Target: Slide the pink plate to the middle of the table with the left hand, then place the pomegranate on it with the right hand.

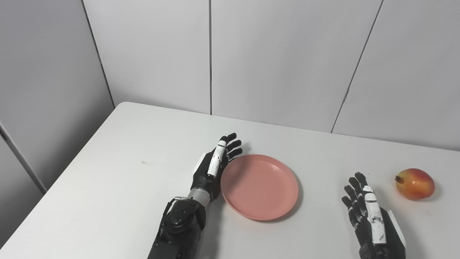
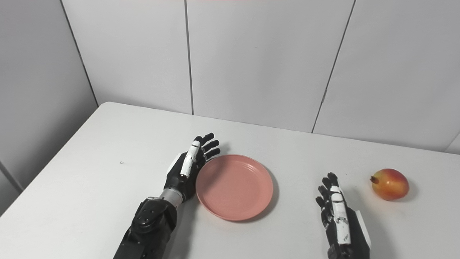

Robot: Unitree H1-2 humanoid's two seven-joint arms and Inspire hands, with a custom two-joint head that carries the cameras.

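A: Where the white tabletop (image 1: 118,151) fills the lower half of the frame, what is shown on it?

B: A pink plate (image 1: 259,186) is seen lying flat just below the centre of the frame, with nothing on it. A red and yellow pomegranate (image 1: 415,183) is placed at the far right, well apart from the plate.

A: How is the left hand (image 1: 212,169) positioned?

B: It is set edge-on against the plate's left rim, with its fingers (image 1: 230,144) stretched out straight toward the upper part of the frame. Nothing is held; whether the rim is actually touched cannot be told.

A: And the right hand (image 1: 370,212)?

B: It is raised at the lower right of the frame, between plate and pomegranate but nearer the bottom edge. Its fingers (image 2: 325,190) are spread apart and slightly curled, and nothing is gripped. A clear gap is left between it and the fruit.

A: What is behind?

B: Plain grey wall panels (image 1: 280,54) are seen.
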